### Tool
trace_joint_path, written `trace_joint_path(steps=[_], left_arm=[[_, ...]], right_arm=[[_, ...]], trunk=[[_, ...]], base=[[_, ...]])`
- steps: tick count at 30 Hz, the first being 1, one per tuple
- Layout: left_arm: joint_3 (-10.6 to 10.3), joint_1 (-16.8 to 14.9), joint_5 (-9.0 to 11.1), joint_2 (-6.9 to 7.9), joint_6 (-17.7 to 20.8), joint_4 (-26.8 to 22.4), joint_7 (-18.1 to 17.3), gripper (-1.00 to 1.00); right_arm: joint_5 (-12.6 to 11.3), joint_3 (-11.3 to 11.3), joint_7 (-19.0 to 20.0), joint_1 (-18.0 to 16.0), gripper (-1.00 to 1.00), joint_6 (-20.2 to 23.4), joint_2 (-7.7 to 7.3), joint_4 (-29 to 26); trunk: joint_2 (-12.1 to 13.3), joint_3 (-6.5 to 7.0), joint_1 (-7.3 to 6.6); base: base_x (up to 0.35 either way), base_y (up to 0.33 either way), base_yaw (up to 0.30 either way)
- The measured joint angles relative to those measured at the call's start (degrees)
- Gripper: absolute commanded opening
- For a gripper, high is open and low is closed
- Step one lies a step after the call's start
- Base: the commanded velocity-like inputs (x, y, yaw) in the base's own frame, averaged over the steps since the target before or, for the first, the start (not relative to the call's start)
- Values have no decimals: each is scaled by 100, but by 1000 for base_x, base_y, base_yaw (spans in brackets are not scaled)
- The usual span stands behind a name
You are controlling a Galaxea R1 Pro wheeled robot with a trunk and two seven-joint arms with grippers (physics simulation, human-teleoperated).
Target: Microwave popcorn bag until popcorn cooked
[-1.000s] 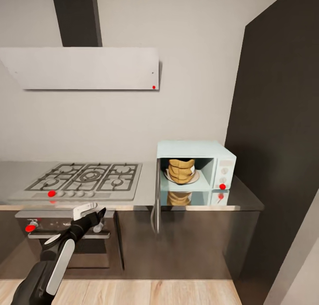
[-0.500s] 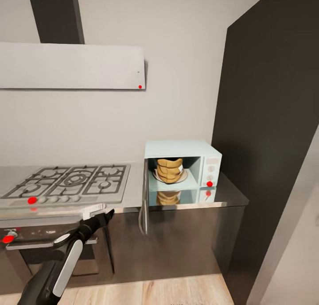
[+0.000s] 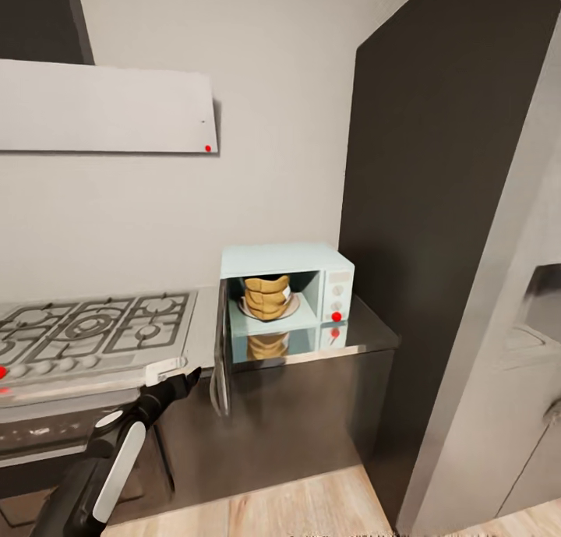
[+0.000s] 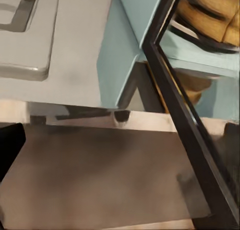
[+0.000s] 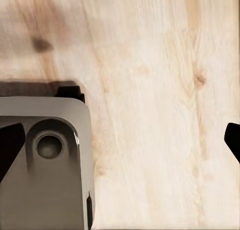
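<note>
We see the popcorn bag [image 3: 267, 296] just below the centre of the head view, a small tan-brown sack with wrinkled, banded sides and a patch of white at its right edge. It stands upright on a pale round plate [image 3: 289, 311] inside the microwave [image 3: 284, 259], a boxy mint-blue appliance with two round knobs and a red dot on its right panel. The microwave's dark-framed door [image 3: 222, 350] hangs open to the left, seen nearly edge-on, and the bag's reflection shows on the glossy countertop [image 3: 366, 333] in front of the cavity. In the left wrist view we catch the bag [image 4: 212, 14] again at the upper right, its golden folds resting above the plate's rim, behind the slanting door frame. The left gripper [image 3: 176, 380] sits at the lower left of the head view, in front of the counter edge beside the gas hob [image 3: 89, 330], left of the open door and apart from it; its dark fingers look spread, holding nothing. The right gripper [image 5: 120, 140] points at pale wooden floor [image 5: 150, 64], its two dark fingertips wide apart at the frame's edges, with nothing between them.
</note>
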Motion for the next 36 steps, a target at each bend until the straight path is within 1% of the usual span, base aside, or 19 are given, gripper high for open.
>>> trace_joint_path(steps=[3,7,9,12,14,16,18,19,21,22,23,25,30,36], left_arm=[[-4,-1,1,0,0,-17,0,100],[-15,0,2,-13,0,-208,-5,100],[-16,2,-13,-51,1,-246,-1,100],[-19,3,-17,-183,1,-271,11,100],[-23,0,-19,-245,5,-275,16,100],[-25,-1,-32,-278,8,-277,22,100],[-101,0,-41,-293,11,-277,105,100],[-218,1,-40,-300,18,-277,247,100],[-537,3,-54,-298,18,-277,695,100],[-641,3,-59,-297,19,-277,885,100],[-697,1,-62,-297,20,-277,1004,100],[-740,2,-63,-296,20,-277,1097,100],[-759,1,-54,-303,20,-277,1136,100],[-757,1,-34,-303,17,-278,1136,100]], right_arm=[[8,4,0,0,100,0,1,0],[15,4,0,0,100,0,-3,0],[16,5,0,0,100,0,-2,0],[23,7,0,0,100,0,-1,0],[24,5,0,0,100,0,-3,0],[24,7,0,0,100,0,-3,0],[24,8,0,0,100,0,-4,0],[24,9,0,0,100,0,-4,0],[24,9,0,0,100,0,-4,0],[24,9,0,0,100,0,-4,0],[24,9,0,0,100,0,-4,0],[25,9,0,0,100,0,-4,0],[16,3,0,0,100,0,-4,0],[-7,3,0,-1,100,7,-7,0]], trunk=[[0,-15,0],[-1,-35,0],[0,-45,0],[0,-59,0],[0,-69,0],[0,-79,0],[0,-89,0],[0,-94,0],[0,-104,0],[0,-109,0],[0,-114,0],[0,-124,0],[0,-149,0],[-1,-157,0]], base=[[0,0,-260],[0,0,-259],[0,0,-258],[0,0,-257],[0,0,-257],[0,0,-256],[0,0,-256],[0,0,-256],[0,0,-256],[0,0,-256],[0,0,-256],[0,0,-256],[0,0,-239],[0,0,-26]])
